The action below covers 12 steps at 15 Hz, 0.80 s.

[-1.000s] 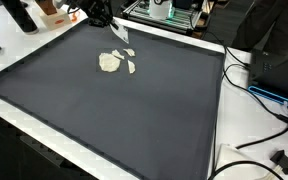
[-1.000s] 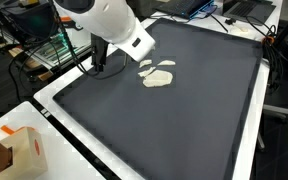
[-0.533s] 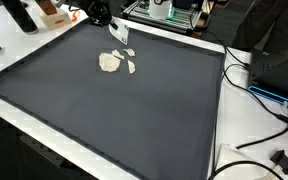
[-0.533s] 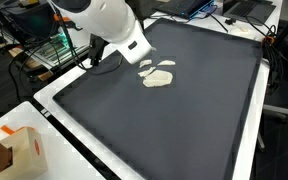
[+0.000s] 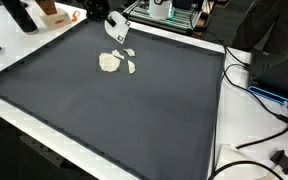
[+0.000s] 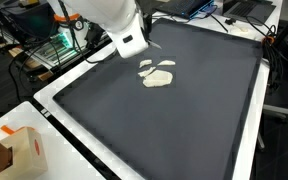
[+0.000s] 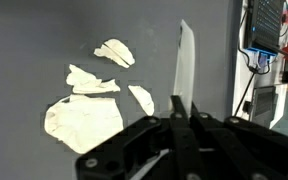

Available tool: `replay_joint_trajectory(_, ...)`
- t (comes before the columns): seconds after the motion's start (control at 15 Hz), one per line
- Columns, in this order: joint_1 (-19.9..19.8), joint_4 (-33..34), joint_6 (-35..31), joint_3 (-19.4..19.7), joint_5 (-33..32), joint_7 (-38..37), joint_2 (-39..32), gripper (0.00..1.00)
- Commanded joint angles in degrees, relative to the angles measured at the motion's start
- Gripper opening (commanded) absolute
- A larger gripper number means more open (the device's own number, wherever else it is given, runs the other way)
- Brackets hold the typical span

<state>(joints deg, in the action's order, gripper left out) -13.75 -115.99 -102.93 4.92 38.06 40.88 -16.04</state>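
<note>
Item: thin white flat blade, hanging edge-on in the black claw, raised above the counter. Claw pinched together on its upper end. Likely very light and flimsy or brittle; grip gently across the flat faces. Nearby: pale torn fragments lying on the dark grey counter.

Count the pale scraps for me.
4. In the wrist view, four lie on the mat: a big scrap, a strip above it, a small scrap topmost, a sliver beside the big one. A white blade hangs pinched in the tool. None looks hidden.
</note>
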Motion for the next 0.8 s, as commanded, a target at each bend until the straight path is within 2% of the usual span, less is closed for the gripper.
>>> replay_joint_trajectory(0.0,1.1,-1.7,0.1,0.4,0.9,-8.3,3.4,0.01)
replay_joint_trajectory(0.73,5.9,-4.1,-5.4,0.2,-4.7,-33.4,11.6,0.01)
